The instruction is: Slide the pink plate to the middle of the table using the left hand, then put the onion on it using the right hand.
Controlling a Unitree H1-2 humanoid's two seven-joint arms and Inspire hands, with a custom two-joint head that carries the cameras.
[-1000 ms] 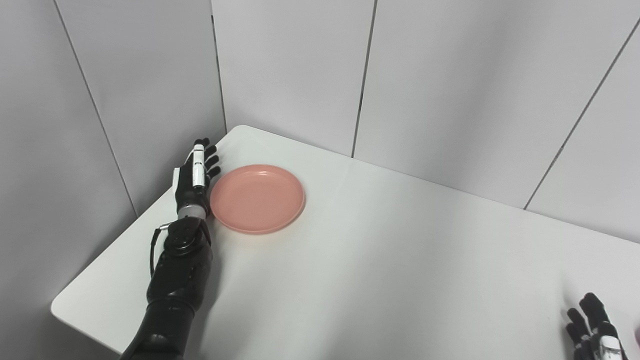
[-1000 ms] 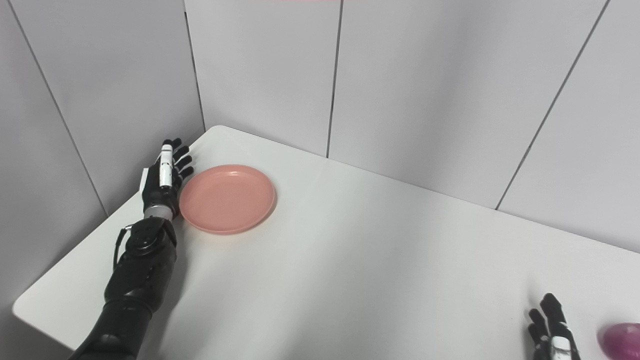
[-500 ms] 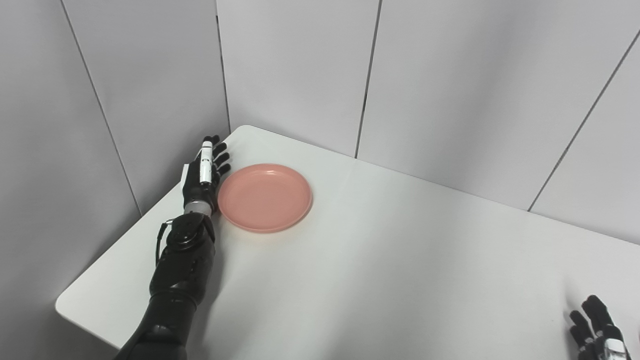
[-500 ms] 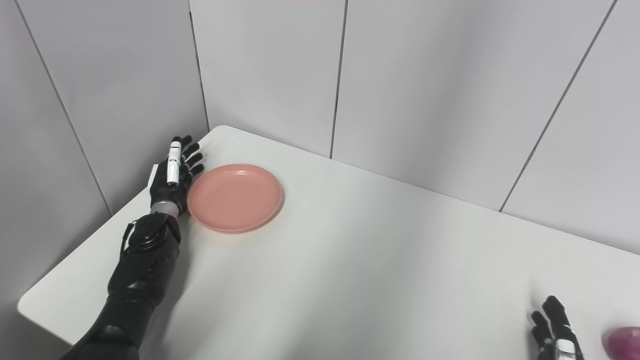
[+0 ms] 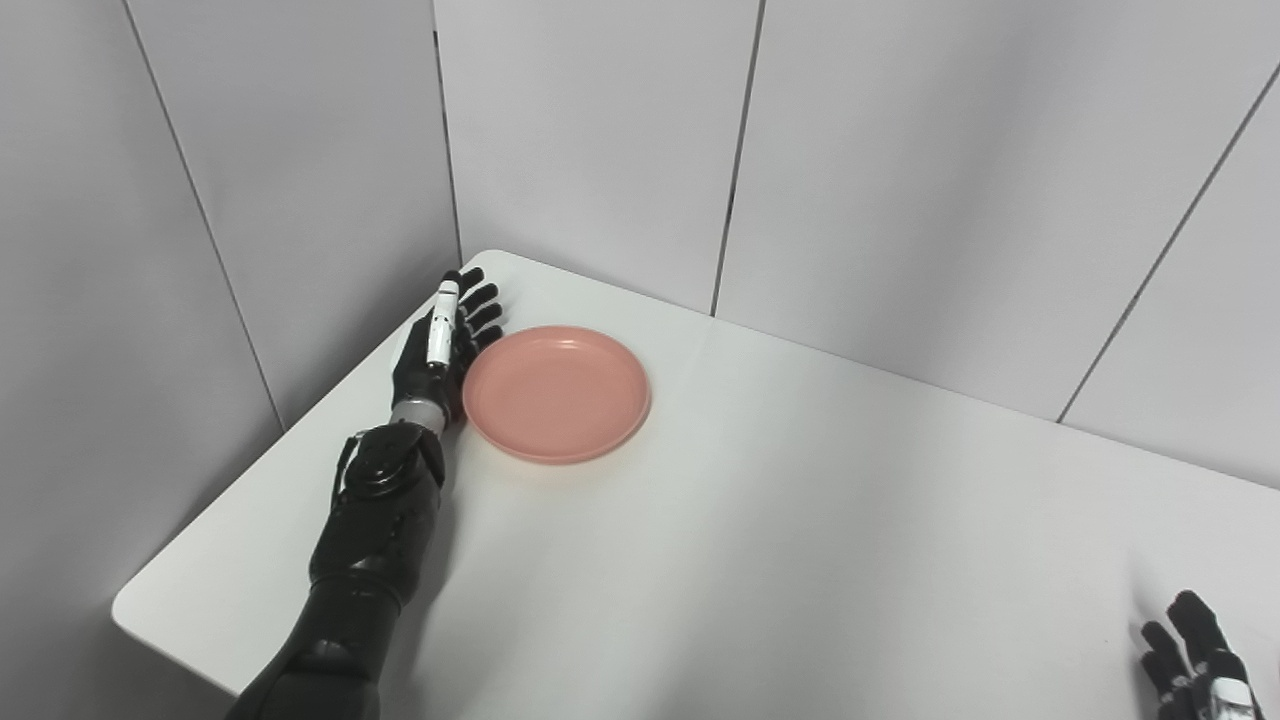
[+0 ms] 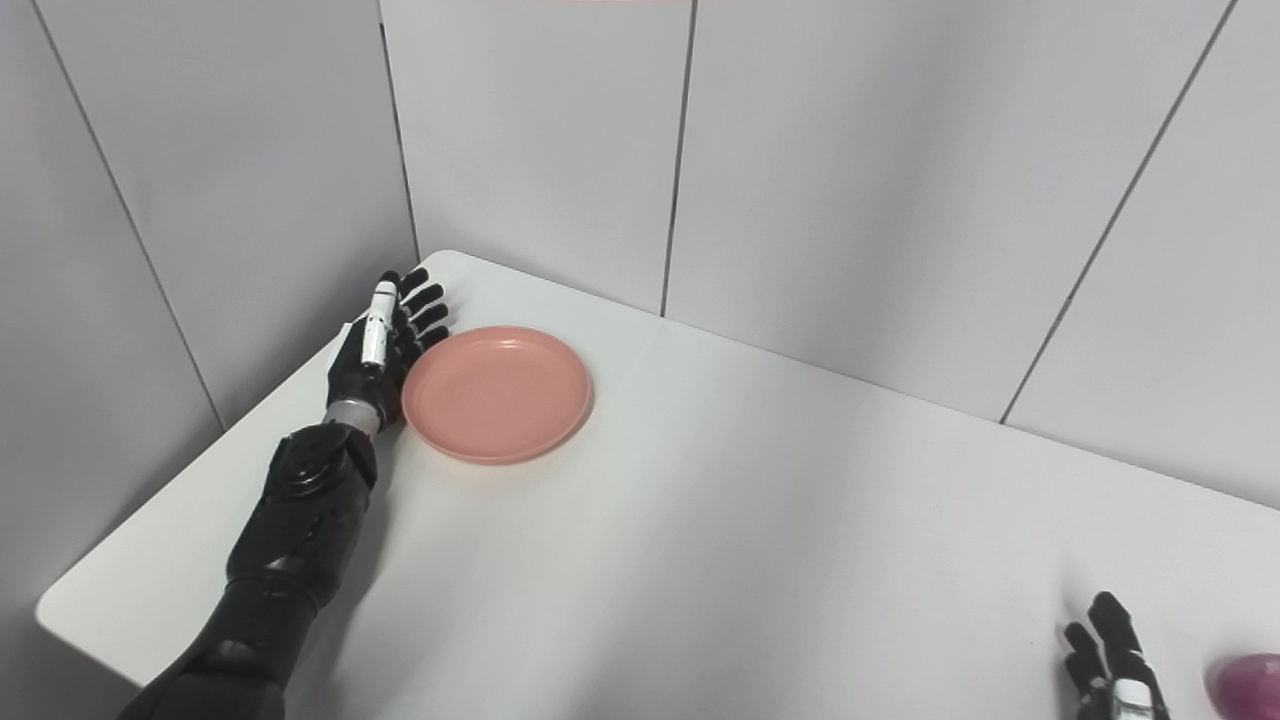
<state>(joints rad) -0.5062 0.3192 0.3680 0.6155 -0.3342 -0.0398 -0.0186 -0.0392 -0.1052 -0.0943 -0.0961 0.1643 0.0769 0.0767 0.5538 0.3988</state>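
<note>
Near the far left corner of the surface (image 5: pixel 760 560), our spread left hand (image 5: pixel 437 345) presses the pink plate (image 5: pixel 556 393); next we push it centreward.

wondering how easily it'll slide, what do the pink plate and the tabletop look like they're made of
The pink plate looks like moulded plastic, perhaps melamine: even matte-satin colour, soft highlights on its raised rim, no glaze sparkle. The table looks like smooth white laminate or painted board, with a faint sheen and no visible grain. Neither can be confirmed by sight alone.
</note>
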